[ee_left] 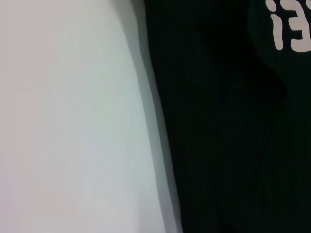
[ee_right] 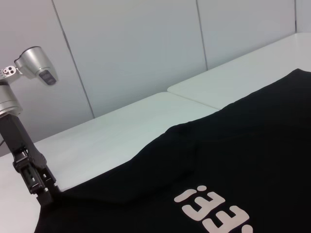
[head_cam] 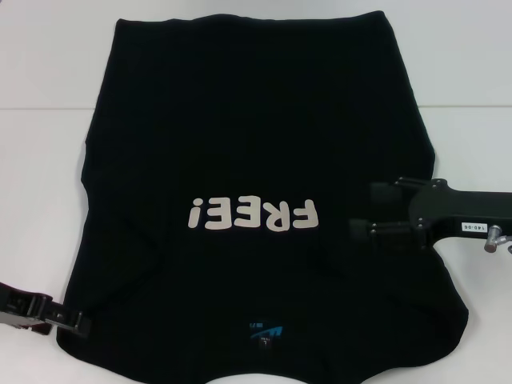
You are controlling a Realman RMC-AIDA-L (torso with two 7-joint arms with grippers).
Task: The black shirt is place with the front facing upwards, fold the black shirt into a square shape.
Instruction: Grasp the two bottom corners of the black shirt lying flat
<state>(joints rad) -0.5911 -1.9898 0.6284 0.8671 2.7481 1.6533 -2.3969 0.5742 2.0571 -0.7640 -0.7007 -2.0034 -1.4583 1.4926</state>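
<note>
The left gripper [head_cam: 76,322] sits at about eight o'clock on the white counter [head_cam: 40,200], its black fingers at the near-left edge of the cloth; whether they pinch the fabric or merely touch it I cannot tell.

The large black short-sleeved cotton shirt [head_cam: 256,144] lies spread over the middle of the counter, white "FREE!" lettering [head_cam: 254,215] facing up and a small blue neck label [head_cam: 264,330] at six o'clock. It looks light, limp and prone to wrinkling, so it should drape and drag rather than hold shape. The best holds are likely edges and corners, pinched low against the counter.

The right gripper [head_cam: 360,212] hovers at three o'clock over the shirt's right side, its fingers spread apart and holding nothing.
</note>
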